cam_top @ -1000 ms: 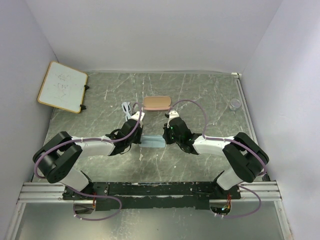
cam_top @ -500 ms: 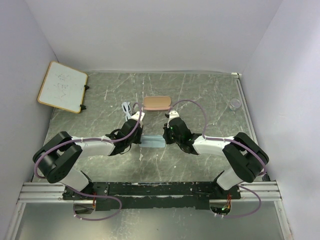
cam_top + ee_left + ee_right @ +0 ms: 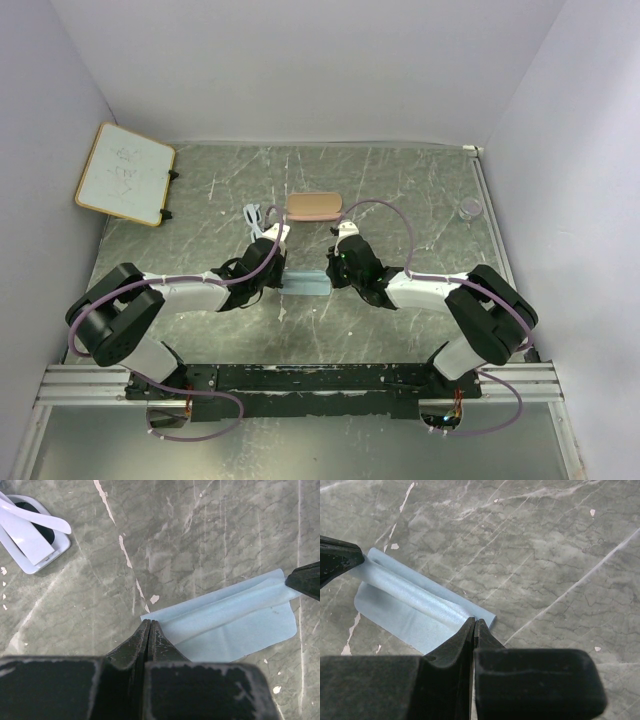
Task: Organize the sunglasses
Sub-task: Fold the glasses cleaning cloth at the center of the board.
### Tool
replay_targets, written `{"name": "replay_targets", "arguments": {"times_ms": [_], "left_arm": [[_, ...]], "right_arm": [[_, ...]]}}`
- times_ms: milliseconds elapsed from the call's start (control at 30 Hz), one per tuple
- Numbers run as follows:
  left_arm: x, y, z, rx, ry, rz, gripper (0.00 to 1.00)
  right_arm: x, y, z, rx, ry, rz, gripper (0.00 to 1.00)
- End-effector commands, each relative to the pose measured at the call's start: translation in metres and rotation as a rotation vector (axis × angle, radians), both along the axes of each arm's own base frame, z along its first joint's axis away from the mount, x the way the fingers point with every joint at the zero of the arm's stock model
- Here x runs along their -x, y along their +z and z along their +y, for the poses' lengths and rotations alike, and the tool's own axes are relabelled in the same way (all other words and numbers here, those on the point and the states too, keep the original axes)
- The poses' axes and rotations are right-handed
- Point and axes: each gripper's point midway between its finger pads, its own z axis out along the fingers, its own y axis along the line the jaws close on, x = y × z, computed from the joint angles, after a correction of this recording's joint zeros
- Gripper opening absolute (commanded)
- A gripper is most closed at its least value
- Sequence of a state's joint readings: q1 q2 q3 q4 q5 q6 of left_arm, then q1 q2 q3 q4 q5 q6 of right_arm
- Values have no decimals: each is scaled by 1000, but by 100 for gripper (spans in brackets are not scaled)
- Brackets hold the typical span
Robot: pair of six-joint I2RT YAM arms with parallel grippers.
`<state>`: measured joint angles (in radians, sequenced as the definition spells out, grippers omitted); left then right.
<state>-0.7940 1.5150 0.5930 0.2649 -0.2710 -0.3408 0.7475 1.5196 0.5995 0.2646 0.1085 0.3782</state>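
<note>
The sunglasses [image 3: 254, 217] lie folded on the marble table, left of the pink case [image 3: 314, 206]. Their pale frame also shows in the left wrist view [image 3: 31, 536] at the top left. A pale blue cloth [image 3: 305, 282] lies between the two grippers, folded over along its length. My left gripper [image 3: 283, 271] is shut on the cloth's left corner [image 3: 149, 626]. My right gripper [image 3: 333, 271] is shut on its right corner [image 3: 474, 623]. The cloth [image 3: 235, 625] sags towards the table [image 3: 402, 605]. Each wrist view shows the other gripper's tip at the far end.
A small whiteboard [image 3: 125, 172] leans at the back left. A small clear round lid or cup [image 3: 468, 208] sits at the right edge. Pale walls close in the table on three sides.
Both arms hold almost still. The cloth between them looks the same as before.
</note>
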Motion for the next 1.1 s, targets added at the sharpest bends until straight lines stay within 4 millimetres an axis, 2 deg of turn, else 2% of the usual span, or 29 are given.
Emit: {"name": "replay_targets", "arguments": {"times_ms": [0,200,500,700,867,967,1067], "left_arm": [[4,6,-6,22,-22,-10,7],[10,7,-8,26,-40,-5,9],[13,10,-6,22,-39,-14,28],[14,15,-5,27,-37,-26,29],[12,16,-2,16,-19,-35,29],[8,13,-6,16,-19,-33,27],[5,9,-13,22,-26,-33,26]], "right_arm": [[1,-3,-4,11,-11,-2,0],[6,-4,-3,0,1,5,5],[8,1,-2,-13,10,-1,13],[9,8,-3,-27,6,-21,22],[7,12,-4,-32,-2,-36,22],[4,9,0,-27,2,-31,14],[1,10,4,-31,7,-34,14]]}}
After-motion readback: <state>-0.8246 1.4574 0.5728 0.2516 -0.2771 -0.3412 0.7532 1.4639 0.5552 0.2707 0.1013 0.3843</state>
